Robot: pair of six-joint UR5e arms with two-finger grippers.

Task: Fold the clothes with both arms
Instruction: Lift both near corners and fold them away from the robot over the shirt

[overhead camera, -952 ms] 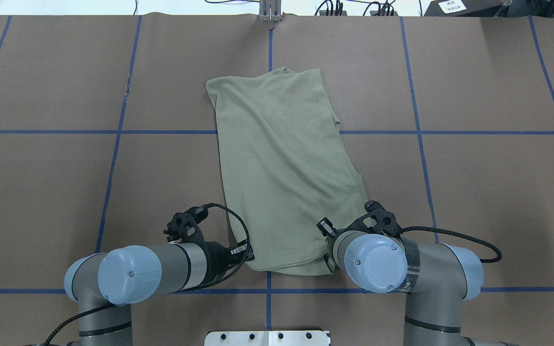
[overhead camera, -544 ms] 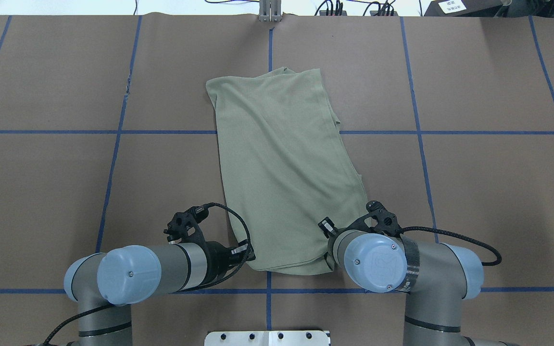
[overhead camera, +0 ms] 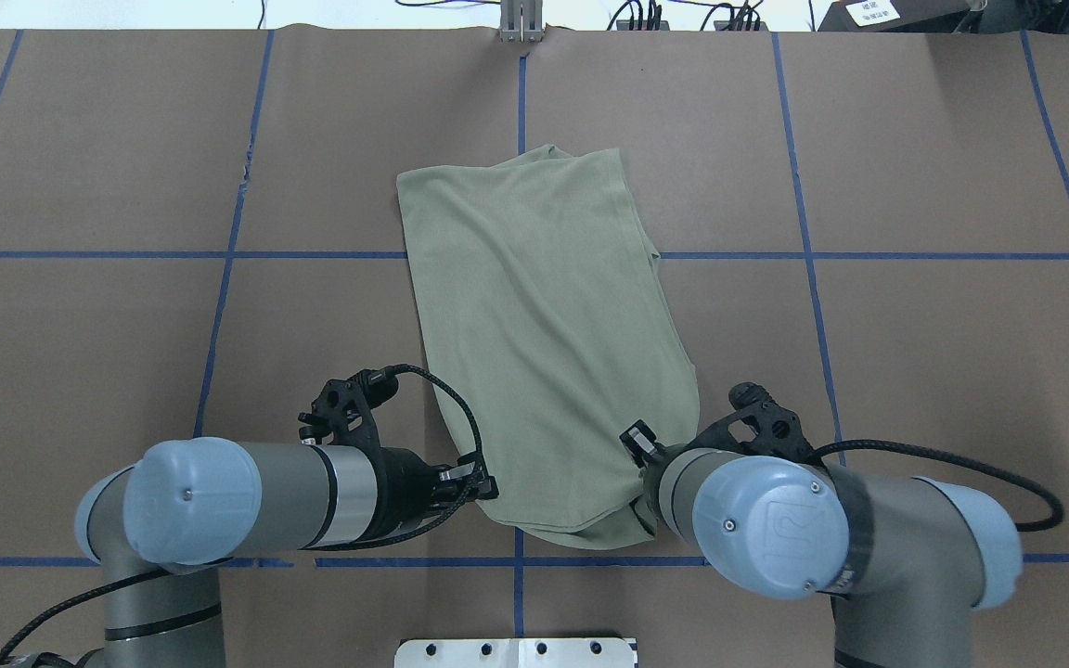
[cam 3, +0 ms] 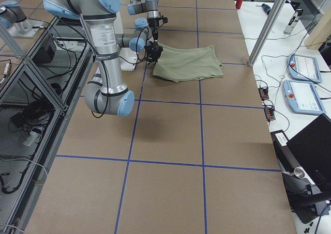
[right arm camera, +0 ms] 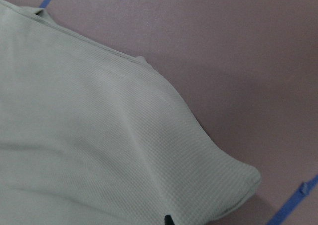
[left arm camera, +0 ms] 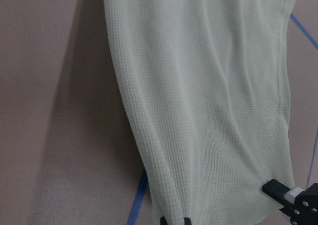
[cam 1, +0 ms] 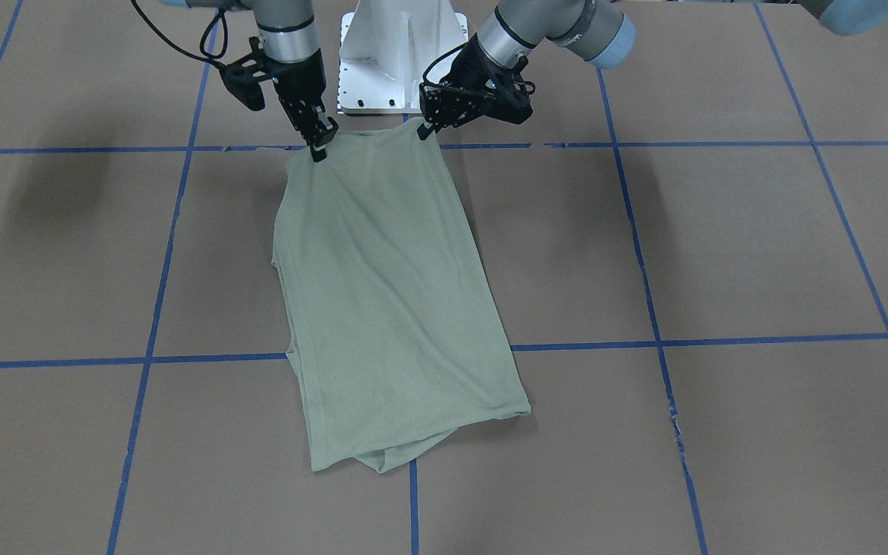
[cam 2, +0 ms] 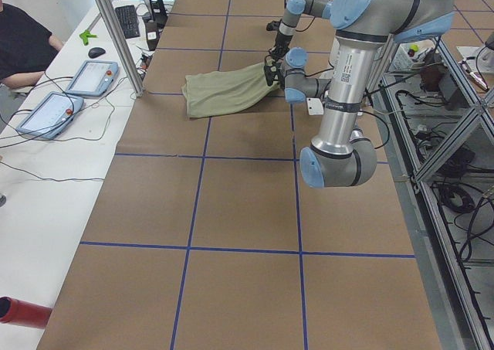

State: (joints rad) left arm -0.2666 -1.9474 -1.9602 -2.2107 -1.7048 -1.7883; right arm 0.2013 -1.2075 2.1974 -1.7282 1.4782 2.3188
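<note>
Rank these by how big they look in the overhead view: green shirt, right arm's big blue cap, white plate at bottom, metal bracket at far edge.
1. green shirt
2. blue cap, though nearer the camera
3. white plate, cut off by the frame
4. metal bracket

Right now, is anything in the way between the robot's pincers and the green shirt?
No, nothing visible stands between them. The left pincer and the right pincer each pinch a corner of the shirt on the robot's side.
</note>
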